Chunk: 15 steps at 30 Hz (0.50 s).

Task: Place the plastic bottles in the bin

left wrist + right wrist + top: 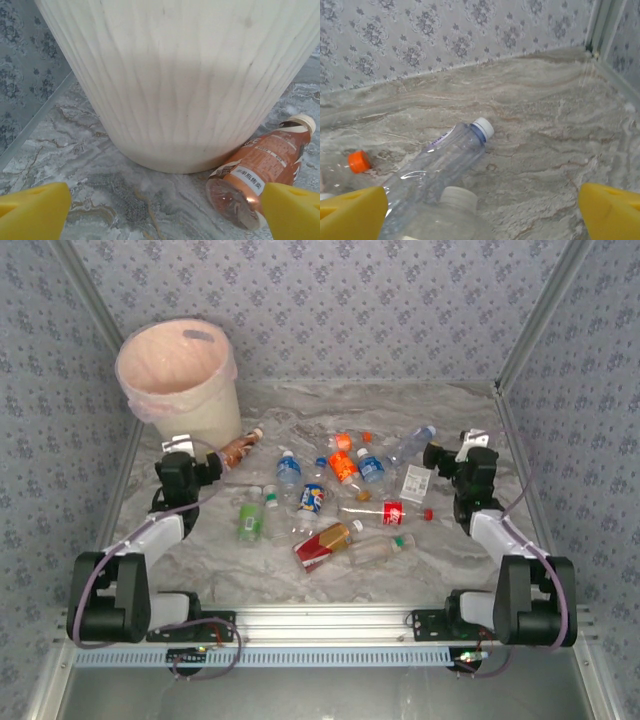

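The left gripper (165, 215) hangs wide open, empty; a brown-labelled bottle (265, 167) lies just ahead beside its right finger, tucked against the bin (175, 85). The right gripper (485, 210), equally wide, faces a clear bottle (440, 165). Picking hasn't begun, I'd say: next, straddle that brown bottle squarely, close, then lift over the rim.

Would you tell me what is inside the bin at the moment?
Inside the bin, only its pinkish bag liner shows; the near part of the bottom is hidden by the front wall.
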### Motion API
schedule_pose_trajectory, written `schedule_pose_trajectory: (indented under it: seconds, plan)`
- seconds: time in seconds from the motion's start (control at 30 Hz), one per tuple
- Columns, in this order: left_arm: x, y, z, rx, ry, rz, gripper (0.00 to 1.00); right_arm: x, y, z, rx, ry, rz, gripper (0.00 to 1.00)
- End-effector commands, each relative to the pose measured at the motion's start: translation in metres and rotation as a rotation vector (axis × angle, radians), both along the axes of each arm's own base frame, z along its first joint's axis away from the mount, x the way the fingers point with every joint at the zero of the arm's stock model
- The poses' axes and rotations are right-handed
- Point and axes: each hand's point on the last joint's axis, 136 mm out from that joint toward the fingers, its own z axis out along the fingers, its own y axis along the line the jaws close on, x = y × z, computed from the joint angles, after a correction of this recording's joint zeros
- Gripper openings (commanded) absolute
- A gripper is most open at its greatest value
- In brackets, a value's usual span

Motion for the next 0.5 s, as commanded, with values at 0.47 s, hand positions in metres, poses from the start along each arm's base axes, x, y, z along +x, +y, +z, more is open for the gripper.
schedule_pose_trajectory:
  seconds: [0.47]
  plan:
    - [-0.030, -0.031, 0.001, -0.496, 0.156, 0.125, 0.98, -0.034, 0.057, -0.092, 0.172, 0.729, -0.118, 1.00]
